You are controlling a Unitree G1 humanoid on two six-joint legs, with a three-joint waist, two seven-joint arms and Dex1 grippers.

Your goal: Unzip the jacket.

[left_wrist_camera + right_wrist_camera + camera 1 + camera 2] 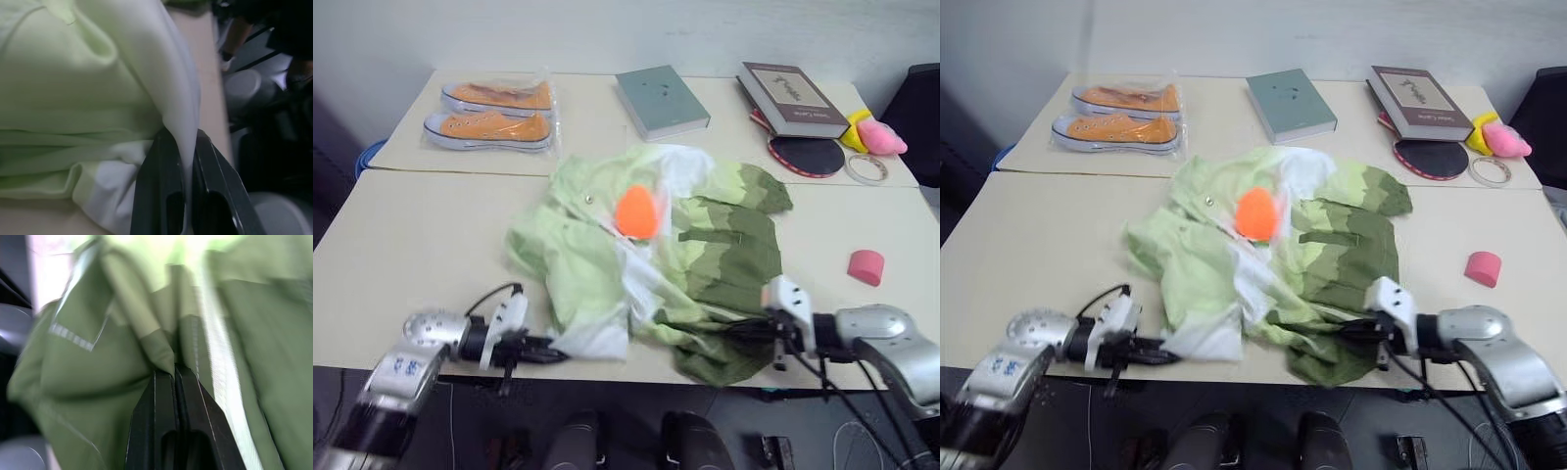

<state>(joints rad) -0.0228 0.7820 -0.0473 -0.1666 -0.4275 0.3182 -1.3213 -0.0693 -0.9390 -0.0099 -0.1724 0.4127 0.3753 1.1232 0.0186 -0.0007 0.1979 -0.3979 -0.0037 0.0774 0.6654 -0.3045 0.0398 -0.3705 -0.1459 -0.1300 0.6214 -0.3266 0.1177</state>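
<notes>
I see the jacket lying crumpled in the middle of the frame on the near tabletop, its lower hem reaching the front edge. An orange ball sits on top of it, near the pale green part.

My left gripper comes in from the lower left of the frame — its fingers are pinched on a white fold of the jacket, the cloth running up between them in the left wrist view. My right gripper reaches in from the lower right, fingers pressed together on an olive fold at the jacket's lower right corner.

Across the upper part of the frame, on the far tabletop, I see orange shoes in a clear wrap at the upper left, a green book at centre, and a brown book at the upper right — a pink block is on the near tabletop, at the right.
</notes>
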